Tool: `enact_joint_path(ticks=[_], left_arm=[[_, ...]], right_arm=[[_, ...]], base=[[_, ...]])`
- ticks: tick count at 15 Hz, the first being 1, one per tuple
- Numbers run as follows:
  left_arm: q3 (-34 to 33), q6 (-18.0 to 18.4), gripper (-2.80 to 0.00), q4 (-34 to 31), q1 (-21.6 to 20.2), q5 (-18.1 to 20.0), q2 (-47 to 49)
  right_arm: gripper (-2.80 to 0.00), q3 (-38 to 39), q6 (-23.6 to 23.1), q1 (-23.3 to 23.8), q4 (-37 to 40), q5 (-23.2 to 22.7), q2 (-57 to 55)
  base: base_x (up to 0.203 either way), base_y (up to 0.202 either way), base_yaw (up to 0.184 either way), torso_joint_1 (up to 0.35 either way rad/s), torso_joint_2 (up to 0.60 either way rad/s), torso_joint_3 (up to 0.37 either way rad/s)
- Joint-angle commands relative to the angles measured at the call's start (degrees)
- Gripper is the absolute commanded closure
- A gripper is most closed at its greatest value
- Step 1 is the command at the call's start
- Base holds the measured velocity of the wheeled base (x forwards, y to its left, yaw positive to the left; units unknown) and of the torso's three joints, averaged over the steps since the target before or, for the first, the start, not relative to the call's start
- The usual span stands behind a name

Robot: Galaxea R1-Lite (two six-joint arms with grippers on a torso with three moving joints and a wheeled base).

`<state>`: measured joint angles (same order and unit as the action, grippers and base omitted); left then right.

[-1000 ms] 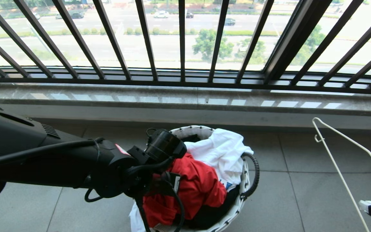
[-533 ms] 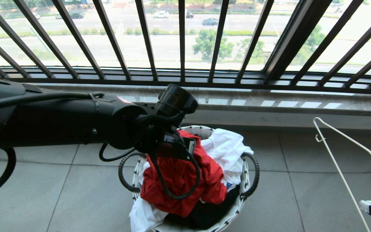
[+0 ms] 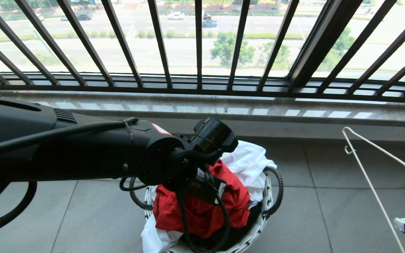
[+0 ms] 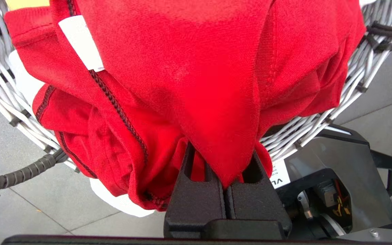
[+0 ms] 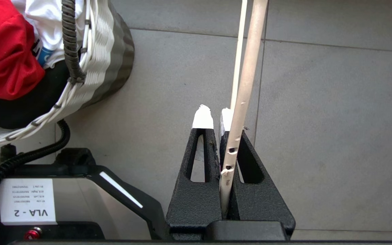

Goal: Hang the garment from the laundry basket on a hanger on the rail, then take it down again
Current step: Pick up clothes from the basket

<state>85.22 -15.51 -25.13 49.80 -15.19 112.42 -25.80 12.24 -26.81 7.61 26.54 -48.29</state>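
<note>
Above the round white-rimmed woven laundry basket (image 3: 264, 225), the left gripper (image 4: 226, 190), clenched on the red cotton T-shirt (image 4: 196, 78), is lowering it back onto the pile; next, probably letting go and gripping it anew, with the thin cream wire hanger (image 3: 371, 182) clamped in the right gripper (image 5: 213, 119).

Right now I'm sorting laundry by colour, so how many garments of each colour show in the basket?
Red: 1, the red T-shirt, pinched by the left hand
White: 1, the white garment
Black: 1, the black garment underneath
Total: 3 in the laundry basket
</note>
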Motion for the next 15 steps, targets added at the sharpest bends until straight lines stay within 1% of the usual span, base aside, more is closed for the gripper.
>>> enact_joint_path(ticks=[1,3,4,7,10,12,13,14,15], left_arm=[[-2.0,-0.1,0.0,0.0,0.2,-0.1,1.1],[-2.4,-0.3,0.0,0.1,0.1,-0.2,1.2],[-2.3,-0.3,-2.8,0.3,0.2,-0.3,0.5],[-2.7,-0.5,-2.8,0.5,0.9,-0.2,-4.6],[-6.9,-0.9,-2.8,0.3,2.1,-1.5,-11.6],[-10.9,-2.9,-2.8,0.3,2.9,-3.9,-16.0],[-13.3,-4.2,-2.8,0.3,3.0,-4.4,-17.6],[-15.8,-5.7,-0.67,0.3,3.1,-4.7,-18.5],[-18.0,-7.2,0.0,0.3,3.1,-4.8,-19.1]], right_arm=[[0.0,0.0,0.1,0.0,0.0,0.2,0.0],[0.0,0.0,0.2,0.0,0.0,0.2,0.0],[0.0,0.0,0.1,0.0,0.0,0.2,0.0],[0.0,0.1,0.2,0.0,0.0,0.0,0.0],[0.0,0.2,0.2,0.0,0.0,-0.1,-0.1],[0.0,0.2,0.2,0.0,0.0,-0.1,0.0],[0.0,0.2,0.2,-0.1,0.0,-0.1,0.0],[0.0,0.2,0.2,0.0,0.0,-0.1,0.0],[0.0,0.2,0.2,0.0,0.0,-0.1,0.0]], base=[[0.0,0.0,0.0,0.0,0.0,0.0],[0.0,0.0,0.0,0.0,0.0,0.0],[0.0,0.0,0.0,0.0,0.0,0.0],[0.0,0.0,0.0,0.0,0.0,0.0],[0.0,0.0,0.0,0.0,0.0,0.0],[0.0,0.0,0.0,0.0,0.0,0.0],[0.0,0.0,0.0,0.0,0.0,0.0],[0.0,0.0,0.0,0.0,0.0,0.0],[0.0,0.0,0.0,0.0,0.0,0.0]])
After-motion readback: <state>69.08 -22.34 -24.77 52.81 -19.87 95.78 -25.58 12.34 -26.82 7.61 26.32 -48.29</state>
